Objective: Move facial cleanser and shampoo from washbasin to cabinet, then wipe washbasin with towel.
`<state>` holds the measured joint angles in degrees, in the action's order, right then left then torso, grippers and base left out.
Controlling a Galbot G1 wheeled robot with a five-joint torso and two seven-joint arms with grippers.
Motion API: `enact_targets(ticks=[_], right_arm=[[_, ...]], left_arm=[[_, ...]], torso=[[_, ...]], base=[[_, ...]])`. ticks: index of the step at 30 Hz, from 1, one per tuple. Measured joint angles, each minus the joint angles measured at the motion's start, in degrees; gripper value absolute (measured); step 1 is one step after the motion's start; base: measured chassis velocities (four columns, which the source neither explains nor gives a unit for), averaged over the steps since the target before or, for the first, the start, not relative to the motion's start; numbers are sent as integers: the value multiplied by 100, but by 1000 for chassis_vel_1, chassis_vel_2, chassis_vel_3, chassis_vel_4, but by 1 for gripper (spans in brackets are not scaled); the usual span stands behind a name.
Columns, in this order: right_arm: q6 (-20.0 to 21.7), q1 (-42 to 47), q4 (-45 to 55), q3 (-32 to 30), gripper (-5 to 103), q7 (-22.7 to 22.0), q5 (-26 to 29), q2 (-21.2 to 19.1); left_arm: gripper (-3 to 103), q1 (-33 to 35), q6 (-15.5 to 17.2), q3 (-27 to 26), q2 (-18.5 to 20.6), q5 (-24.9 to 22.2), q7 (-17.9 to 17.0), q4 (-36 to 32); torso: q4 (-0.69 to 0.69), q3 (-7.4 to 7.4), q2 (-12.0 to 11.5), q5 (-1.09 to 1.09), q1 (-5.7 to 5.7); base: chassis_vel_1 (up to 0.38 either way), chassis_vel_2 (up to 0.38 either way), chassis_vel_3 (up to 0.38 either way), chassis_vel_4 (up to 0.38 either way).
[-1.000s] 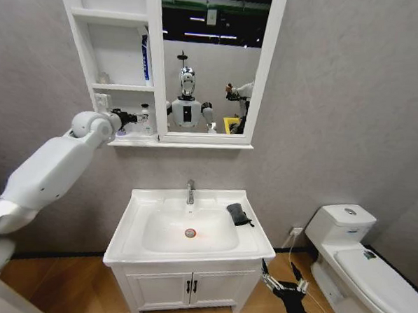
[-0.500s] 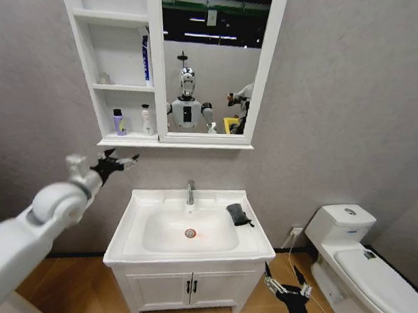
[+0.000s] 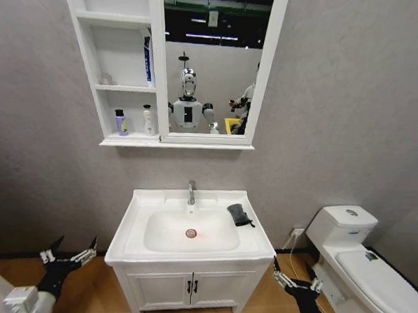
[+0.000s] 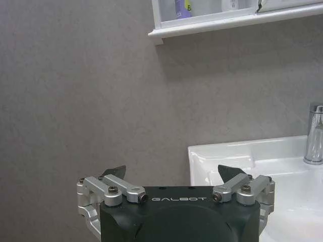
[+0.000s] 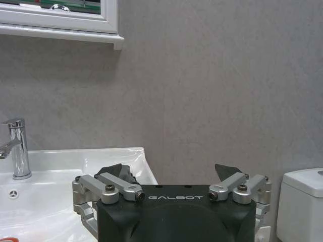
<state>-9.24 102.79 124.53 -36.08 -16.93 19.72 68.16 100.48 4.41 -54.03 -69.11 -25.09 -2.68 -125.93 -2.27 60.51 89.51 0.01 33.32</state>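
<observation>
Above and ahead of both pincers, I had the cabinet (image 3: 129,68) on the grey wall, its three shelf compartments beside the white-framed mirror (image 3: 214,58). On its lowest shelf I could see a purple bottle (image 3: 119,122) and a white bottle (image 3: 148,120) standing apart from each other, and a blue tube (image 3: 148,57) leaning upright in the middle compartment. I could not read labels well enough to say which was cleanser and which shampoo.

Between the two pincers and higher than both sat the washbasin (image 3: 140,202), with the chrome tap (image 3: 191,192) at its back edge and the red-ringed drain (image 3: 191,233) in the bowl. Off to the outer side of my right pincer was the white toilet (image 3: 361,263).

The towel (image 3: 239,214) lay crumpled on the basin's flat rim, toward my right pincer's side and above it, beside the bowl and not in it.

My left pincer (image 3: 68,254) hung low beside the vanity's left flank, fingers spread wide and holding nothing; its wrist camera looked up past the basin corner (image 4: 212,154) to the shelf. My right pincer (image 3: 295,274) hung low by the vanity's right flank, likewise spread wide and empty, with the towel's dark edge just behind one fingertip in its own camera.
</observation>
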Motion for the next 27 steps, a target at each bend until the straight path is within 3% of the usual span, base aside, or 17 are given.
enact_targets(ticks=[6, 15, 18, 20, 22, 25, 27], right_arm=[[78, -159, -21, 136, 100, 108, 5, -10], [310, -459, -74, 81, 100, 204, 256, -250], [627, -1082, -385, 35, 100, 201, 643, -606], [1092, -2072, -990, 166, 100, 155, 1211, -1095], [1248, -2454, -1276, 255, 100, 155, 1419, -1235], [1501, -4005, -2474, 821, 100, 288, 1776, -1428], [1505, -4082, -2549, 860, 100, 299, 1783, -1429]], left_arm=[[100, -352, 99, 62, -223, 21, 242, 15], [100, -493, 208, 108, -221, 2, 273, 10], [100, -501, 216, 116, -210, -7, 272, 12], [100, -505, 219, 121, -206, -13, 265, 14], [100, -506, 222, 124, -204, -15, 268, 15], [100, -510, 224, 130, -197, -21, 267, 17], [100, -509, 225, 130, -197, -21, 267, 16]], torso=[[1, 0, 0, -1, 1], [0, 1, -1, -1, 2], [-2, 1, 0, 0, 1], [6, 1, -1, -2, 2], [5, 2, -1, 0, 2], [3, 2, -2, -2, 3], [3, 2, -2, -1, 3]], base=[[0, 0, 0, 0], [0, 0, 0, 0], [0, 0, 0, 0], [0, 0, 0, 0], [0, 0, 0, 0], [0, 0, 0, 0], [0, 0, 0, 0]])
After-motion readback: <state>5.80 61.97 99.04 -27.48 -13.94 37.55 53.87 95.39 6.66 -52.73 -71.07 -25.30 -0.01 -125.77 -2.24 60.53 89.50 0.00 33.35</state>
